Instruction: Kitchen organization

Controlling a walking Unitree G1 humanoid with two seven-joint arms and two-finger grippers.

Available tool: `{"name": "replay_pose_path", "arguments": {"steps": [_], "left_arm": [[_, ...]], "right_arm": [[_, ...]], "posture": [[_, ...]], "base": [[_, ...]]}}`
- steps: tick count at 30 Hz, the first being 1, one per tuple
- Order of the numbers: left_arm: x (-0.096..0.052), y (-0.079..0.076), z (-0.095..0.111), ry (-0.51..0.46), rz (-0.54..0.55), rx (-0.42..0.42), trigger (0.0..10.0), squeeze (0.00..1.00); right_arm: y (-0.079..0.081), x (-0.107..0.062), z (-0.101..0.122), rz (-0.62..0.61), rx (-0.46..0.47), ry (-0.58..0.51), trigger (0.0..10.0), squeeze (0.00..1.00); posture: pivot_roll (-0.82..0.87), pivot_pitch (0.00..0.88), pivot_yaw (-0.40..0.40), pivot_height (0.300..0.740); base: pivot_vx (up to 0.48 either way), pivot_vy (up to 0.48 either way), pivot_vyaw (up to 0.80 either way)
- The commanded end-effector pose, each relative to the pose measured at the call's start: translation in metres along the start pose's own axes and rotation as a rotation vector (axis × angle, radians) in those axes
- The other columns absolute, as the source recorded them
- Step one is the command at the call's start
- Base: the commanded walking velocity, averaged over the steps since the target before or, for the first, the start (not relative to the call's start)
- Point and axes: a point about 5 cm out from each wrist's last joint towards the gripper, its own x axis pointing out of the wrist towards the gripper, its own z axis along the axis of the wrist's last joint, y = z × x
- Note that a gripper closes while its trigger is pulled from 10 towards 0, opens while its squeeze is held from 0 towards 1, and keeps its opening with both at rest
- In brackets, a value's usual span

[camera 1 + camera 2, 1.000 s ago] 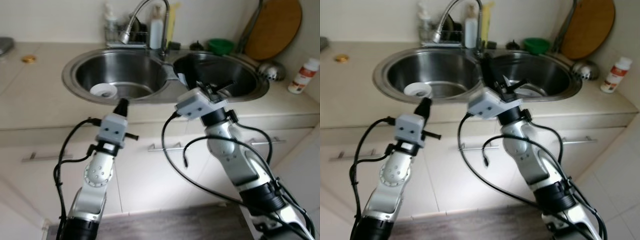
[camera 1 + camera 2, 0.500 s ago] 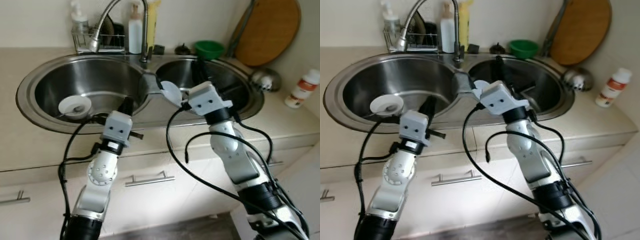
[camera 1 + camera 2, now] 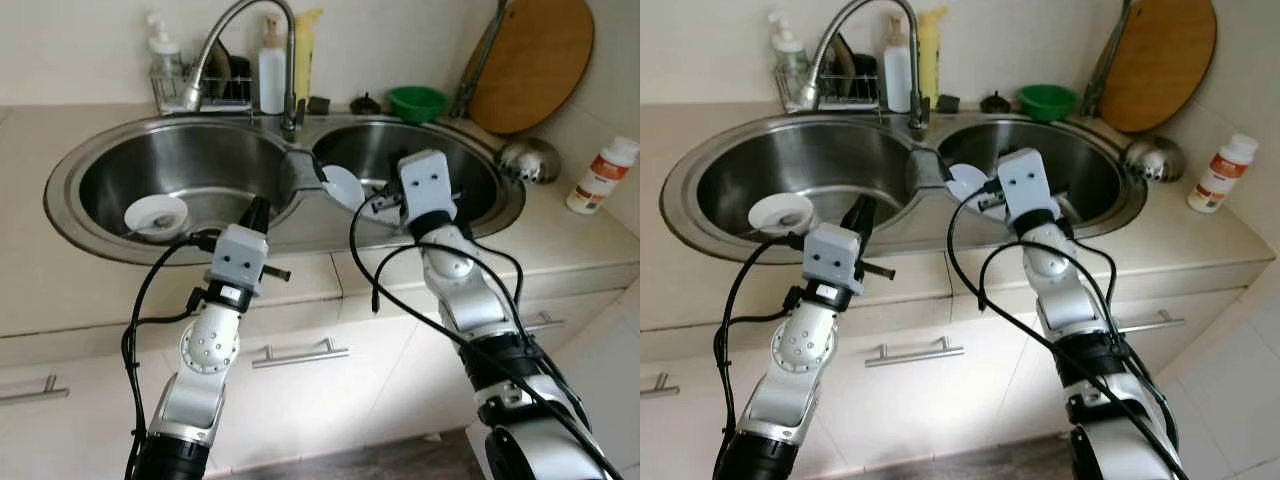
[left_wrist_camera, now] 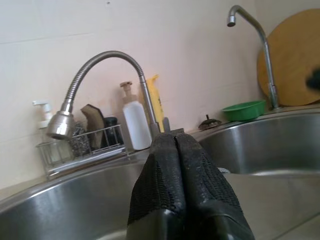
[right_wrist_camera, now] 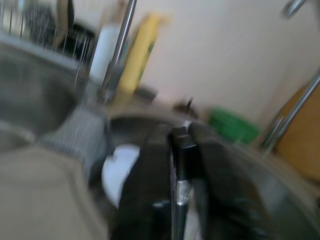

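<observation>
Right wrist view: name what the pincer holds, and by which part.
The right pincer is shut on a slim black utensil, gripped on its dark shaft beside a silver band; blur hides its kind.

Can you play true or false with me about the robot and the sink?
1. The left hand has its two black fingers pressed together. True.
2. A small white dish sits in the left sink bowl. True.
3. The green bowl is on the floor. False: it sits on the counter behind the right sink bowl.
4. The round wooden board lies flat on the counter. False: it leans up against the wall.
5. The right hand grips a thin dark utensil. True.
</observation>
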Motion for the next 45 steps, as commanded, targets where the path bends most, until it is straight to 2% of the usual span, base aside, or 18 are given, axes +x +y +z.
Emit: {"name": "replay_pose_path", "arguments": {"steps": [1,7,13,15,16,20,22,23,32,45], "left_arm": [[0.001,-0.001,0.001,0.000,-0.001,0.002,10.0,0.00],[0.000,-0.002,0.001,0.004,-0.003,0.001,10.0,0.00],[0.000,-0.003,0.001,0.005,-0.010,-0.005,10.0,0.00],[0.000,-0.004,0.001,0.007,-0.011,-0.007,10.0,0.00],[0.000,-0.004,0.001,0.007,-0.011,-0.007,10.0,0.00],[0.000,-0.004,0.000,0.010,-0.005,-0.018,10.0,0.00],[0.000,-0.004,0.000,0.012,-0.006,-0.021,10.0,0.00],[0.000,-0.004,0.000,0.013,-0.007,-0.024,10.0,0.00],[0.001,-0.002,0.002,0.008,-0.008,-0.028,10.0,0.00],[0.003,-0.002,0.006,-0.021,-0.025,-0.015,10.0,0.00]], "right_arm": [[-0.001,0.003,-0.002,0.008,0.029,0.040,10.0,1.00],[0.001,0.002,-0.005,0.020,0.015,0.043,10.0,1.00],[-0.003,0.002,0.008,0.009,0.025,-0.037,10.0,1.00],[-0.006,0.001,0.020,-0.010,0.067,-0.098,10.0,1.00],[-0.006,0.001,0.020,-0.010,0.067,-0.098,10.0,1.00],[-0.009,-0.005,0.033,-0.058,0.166,-0.147,10.0,1.00],[-0.009,-0.006,0.034,-0.071,0.160,-0.152,10.0,1.00],[-0.011,-0.009,0.033,-0.089,0.144,-0.153,10.0,0.00],[-0.012,-0.033,0.017,-0.119,0.135,-0.101,10.0,0.00],[-0.011,-0.042,0.014,-0.122,0.120,-0.091,10.0,0.00]], "posture": [[0.01,0.000,-0.103,0.740],[0.00,0.000,-0.103,0.740],[0.00,0.000,-0.100,0.740],[-0.01,0.000,-0.099,0.740],[-0.01,0.000,-0.099,0.740],[-0.01,0.000,-0.100,0.740],[-0.01,0.000,-0.100,0.740],[-0.01,0.000,-0.100,0.740],[-0.02,0.000,-0.093,0.740],[-0.01,0.000,-0.090,0.740]], "base": [[0.000,0.000,0.00],[0.000,0.000,0.00],[0.000,0.000,0.00],[0.000,0.000,0.00],[0.000,0.000,0.00],[0.000,0.000,0.00],[0.000,0.000,0.00],[0.000,0.000,0.00],[0.000,0.000,0.00],[0.000,0.417,0.00]]}}
